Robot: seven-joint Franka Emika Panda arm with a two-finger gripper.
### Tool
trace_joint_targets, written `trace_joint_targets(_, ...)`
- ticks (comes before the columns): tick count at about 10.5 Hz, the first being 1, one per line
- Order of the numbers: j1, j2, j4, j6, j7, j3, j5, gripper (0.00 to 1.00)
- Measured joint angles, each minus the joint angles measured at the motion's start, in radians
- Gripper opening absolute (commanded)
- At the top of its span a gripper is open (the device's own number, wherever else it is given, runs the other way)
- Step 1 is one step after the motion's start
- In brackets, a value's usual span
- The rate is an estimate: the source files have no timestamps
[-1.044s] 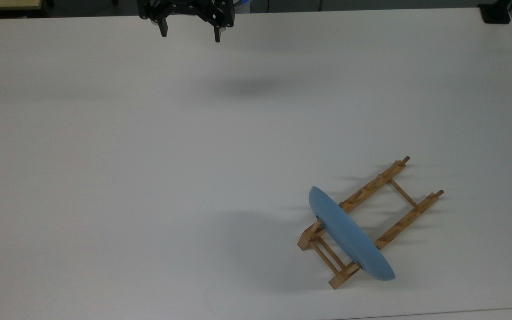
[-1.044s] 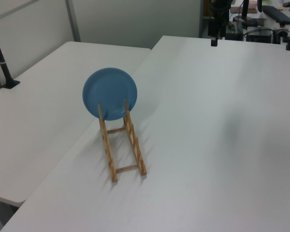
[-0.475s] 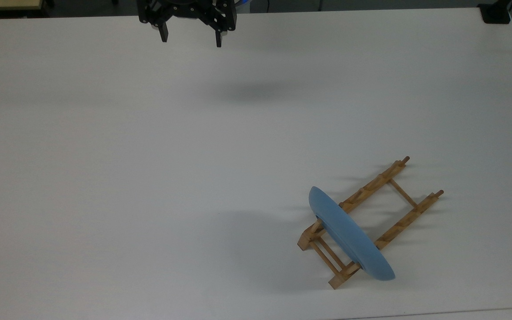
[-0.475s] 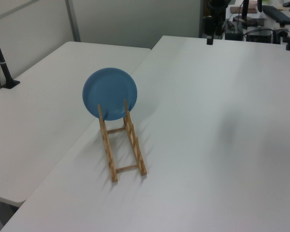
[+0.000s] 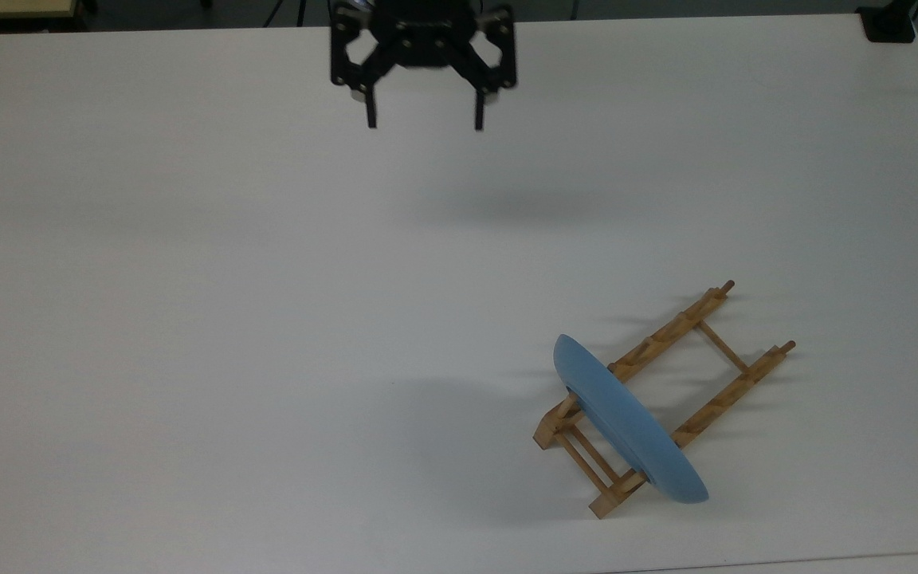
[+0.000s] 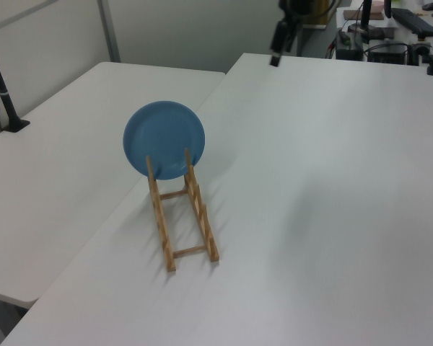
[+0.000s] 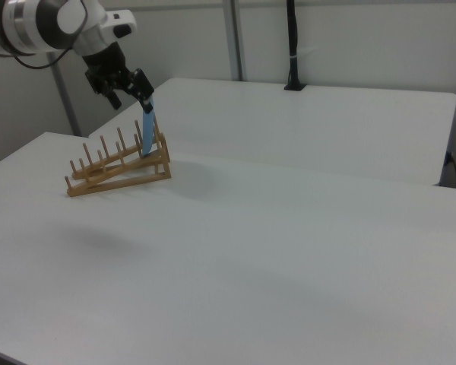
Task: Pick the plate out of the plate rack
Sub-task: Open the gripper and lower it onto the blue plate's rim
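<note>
A wide white table (image 5: 188, 319) fills the room's foreground, with a second white table behind it in the right view. The gripper (image 5: 424, 123) hangs above the table at twelve o'clock in the top view, fingers spread apart and empty. Well apart, toward five o'clock, the plate (image 5: 626, 422) stands on edge in the plate rack (image 5: 702, 379), slotted near its lower end.
</note>
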Motion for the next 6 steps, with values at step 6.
trace_joint_targets(6,0.142,0.222,0.112,0.321,0.434,0.001,-0.387,0.86)
